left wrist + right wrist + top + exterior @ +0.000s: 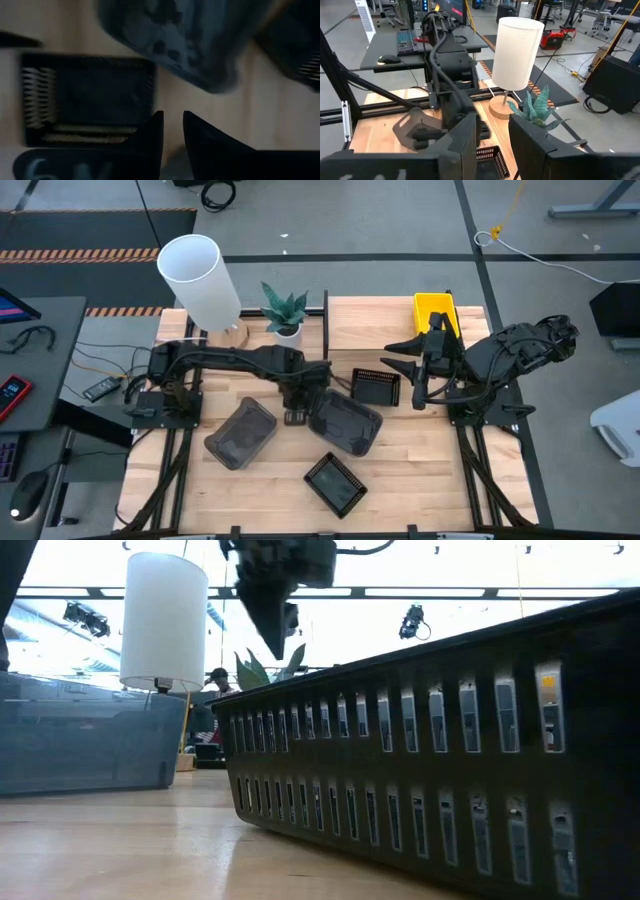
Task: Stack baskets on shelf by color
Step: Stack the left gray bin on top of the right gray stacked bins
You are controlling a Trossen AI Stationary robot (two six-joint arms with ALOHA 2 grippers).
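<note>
**Work table seen from above, with supporting low and wrist views.** The left gripper [297,416] is being held low over the middle of the tabletop [430,480], at the gap between two smoky grey baskets. One grey basket [240,433] is lying to its left. The other grey basket [345,422] is lying just beside it on the right. This gripper is released and is grasping nothing. In the left wrist view the gripper [172,116] is being pointed down at the wood, with a black mesh basket [87,100] and a grey basket [185,40] showing beyond it.

The right gripper [418,395] is being held above the table near the shelf [370,325]. It is released: in the right wrist view its fingers [465,135] are being shown apart, with nothing between them.

One yellow basket [436,314] is being shown on the shelf, at its right end. One black mesh basket [376,387] is lying on the tabletop between the two grippers. A second mesh basket [335,483] is lying nearer the front edge, and it is filling most of the low view. A white lamp [195,275] and a potted plant [285,312] are being shown at the back left of the table.
</note>
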